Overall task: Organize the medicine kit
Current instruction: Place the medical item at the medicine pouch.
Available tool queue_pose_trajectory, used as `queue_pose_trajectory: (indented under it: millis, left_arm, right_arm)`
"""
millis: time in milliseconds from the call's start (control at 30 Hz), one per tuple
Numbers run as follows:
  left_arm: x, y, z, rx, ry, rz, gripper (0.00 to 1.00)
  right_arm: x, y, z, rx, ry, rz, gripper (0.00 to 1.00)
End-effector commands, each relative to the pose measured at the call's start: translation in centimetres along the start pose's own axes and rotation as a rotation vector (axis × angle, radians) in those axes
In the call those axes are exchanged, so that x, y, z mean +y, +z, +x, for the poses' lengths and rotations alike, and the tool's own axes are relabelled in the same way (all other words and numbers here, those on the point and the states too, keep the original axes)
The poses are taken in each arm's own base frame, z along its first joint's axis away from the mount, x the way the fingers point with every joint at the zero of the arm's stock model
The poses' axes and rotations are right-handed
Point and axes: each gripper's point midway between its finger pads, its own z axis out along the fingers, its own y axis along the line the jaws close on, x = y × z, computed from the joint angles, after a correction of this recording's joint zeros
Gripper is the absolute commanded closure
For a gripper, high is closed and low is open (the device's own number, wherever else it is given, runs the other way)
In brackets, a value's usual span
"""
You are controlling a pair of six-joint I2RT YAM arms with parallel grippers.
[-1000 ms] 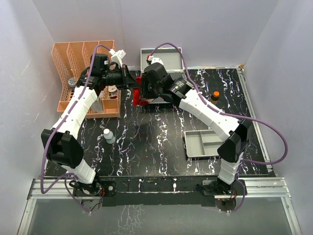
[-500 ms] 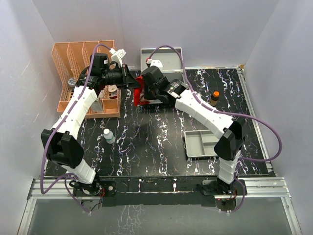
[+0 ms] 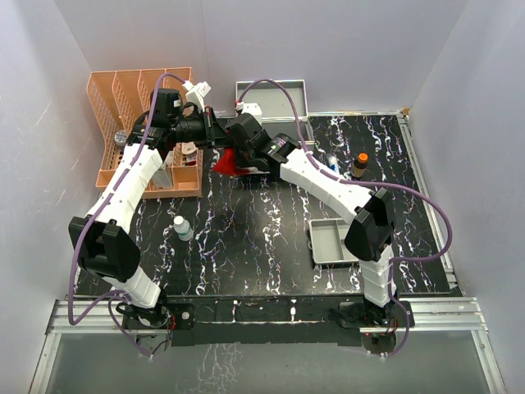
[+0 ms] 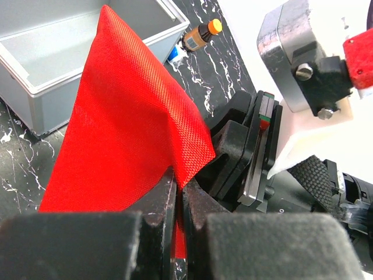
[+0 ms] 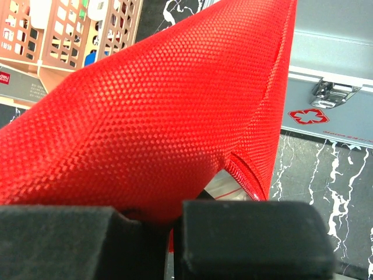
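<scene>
Both grippers share one red pouch [image 3: 229,162]. The left gripper [image 4: 178,205] is pinched fully closed on its upper edge, and the right gripper [image 5: 175,224] is clamped tight on another edge. The fabric is tented between them over the table [image 3: 246,246]. The case [image 3: 285,102] sits open at the back edge, just behind the pouch. The dual grip likely keeps the floppy pouch taut for lifting into the case. A bottle [image 3: 360,162] and a tray [image 3: 332,244] sit to the right.

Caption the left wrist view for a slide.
Left fingers pinch the flat red woven-fabric pouch in front of the open silver-grey metal case.
</scene>
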Motion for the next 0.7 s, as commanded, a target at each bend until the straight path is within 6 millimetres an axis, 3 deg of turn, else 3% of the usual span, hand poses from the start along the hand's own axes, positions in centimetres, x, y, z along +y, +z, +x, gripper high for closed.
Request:
queue_pose_trajectory:
  millis: [0, 133, 233, 367, 500, 667]
  left_arm:
    - [-3.9, -1.3, -0.4, 0.006, 0.032, 0.131, 1.00]
    - [-3.8, -1.3, -0.1, 0.016, 0.031, 0.129, 1.00]
    - [-3.6, -1.2, 0.1, 0.021, 0.028, 0.127, 1.00]
    - [-3.4, -1.0, 0.2, 0.027, 0.022, 0.126, 1.00]
    - [-3.3, -0.8, 0.2, 0.029, 0.017, 0.128, 1.00]
    - [-3.1, -0.6, 0.3, 0.038, 0.015, 0.131, 1.00]
  right_arm:
    - [-0.4, -0.8, -4.0, -0.136, 0.036, 0.022, 0.99]
    - [0.7, -2.8, -6.3, -0.218, 0.063, -0.059, 0.75]
    - [1.3, -6.0, -8.9, -0.319, 0.101, -0.139, 0.62]
    - [1.3, -10.9, -12.4, -0.432, 0.150, -0.200, 0.56]
    - [0.9, -14.5, -14.2, -0.492, 0.190, -0.235, 0.51]
    - [0.4, -16.3, -14.3, -0.494, 0.132, -0.250, 0.45]
